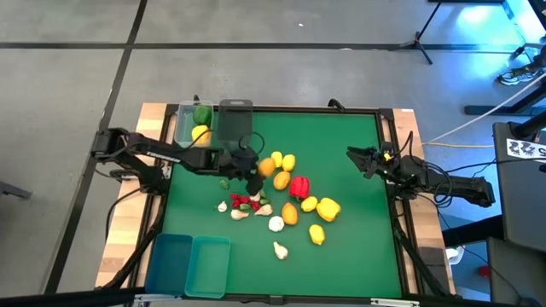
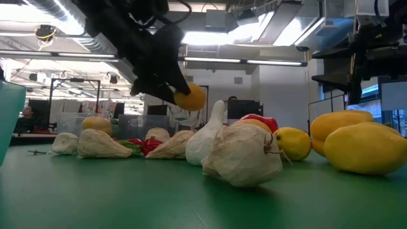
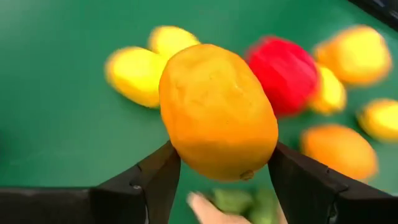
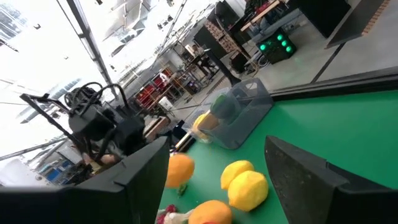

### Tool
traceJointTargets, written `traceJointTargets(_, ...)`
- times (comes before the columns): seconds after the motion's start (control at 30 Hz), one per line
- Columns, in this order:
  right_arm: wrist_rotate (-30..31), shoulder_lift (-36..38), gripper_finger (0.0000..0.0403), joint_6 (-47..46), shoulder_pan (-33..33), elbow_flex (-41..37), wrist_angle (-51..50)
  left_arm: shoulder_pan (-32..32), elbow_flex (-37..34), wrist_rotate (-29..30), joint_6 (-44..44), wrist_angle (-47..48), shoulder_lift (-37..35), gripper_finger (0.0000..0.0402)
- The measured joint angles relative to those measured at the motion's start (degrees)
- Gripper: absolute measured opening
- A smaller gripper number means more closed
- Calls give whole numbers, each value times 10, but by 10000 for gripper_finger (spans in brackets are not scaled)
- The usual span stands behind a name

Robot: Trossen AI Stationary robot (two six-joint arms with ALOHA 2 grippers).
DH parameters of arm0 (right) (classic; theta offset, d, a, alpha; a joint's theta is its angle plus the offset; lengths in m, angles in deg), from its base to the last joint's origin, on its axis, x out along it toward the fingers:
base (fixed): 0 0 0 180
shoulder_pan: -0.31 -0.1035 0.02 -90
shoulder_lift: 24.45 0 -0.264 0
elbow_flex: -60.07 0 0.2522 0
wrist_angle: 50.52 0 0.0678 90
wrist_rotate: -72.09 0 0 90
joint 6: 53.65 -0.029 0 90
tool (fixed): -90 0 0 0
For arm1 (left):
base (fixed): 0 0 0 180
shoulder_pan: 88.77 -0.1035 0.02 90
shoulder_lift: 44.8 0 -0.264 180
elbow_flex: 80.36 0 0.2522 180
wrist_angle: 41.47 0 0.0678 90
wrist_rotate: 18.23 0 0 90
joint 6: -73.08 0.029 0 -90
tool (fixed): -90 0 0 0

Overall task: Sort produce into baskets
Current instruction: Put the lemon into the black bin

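Note:
My left gripper (image 3: 221, 149) is shut on an orange (image 3: 217, 109) and holds it above the produce pile at mid-table (image 1: 266, 166). The low view shows the orange (image 2: 189, 97) off the green mat. Below it lie lemons (image 1: 283, 160), another orange (image 1: 281, 180), a red pepper (image 1: 299, 186), yellow peppers (image 1: 328, 207), garlic bulbs (image 1: 275, 224) and small chilies (image 1: 243, 203). At the far left, a clear basket (image 1: 184, 128) holds a green pepper and a lemon, beside a grey basket (image 1: 235, 119). My right gripper (image 1: 357, 159) waits open at the table's right edge. My left gripper pinches the orange between its two fingers, one on each side of its lower half (image 3: 186, 155). The fingers (image 3: 155, 180) come slanting down from the table's left side. The orange is lifted clear of the mat and of the other produce.
Two teal baskets (image 1: 189, 264) stand side by side at the near left corner. The mat's far right and near right parts (image 1: 358, 256) are bare. A raised frame runs round the table's edge (image 1: 299, 109).

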Motion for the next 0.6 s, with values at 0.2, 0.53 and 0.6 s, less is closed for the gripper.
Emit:
traceJointTargets(0.2, -70, -19, 261, -15, 0, 0, 1, 34, 0, -11, -5, 30, 0, 226)
traceJointTargets(0.53, -10, -82, 261, 24, 0, 32, 4, 4, 35, 88, -72, 71, -63, 226)
traceJointTargets(0.6, -10, -88, 261, 23, 0, 32, -9, -13, 53, 140, -71, 89, -75, 226)
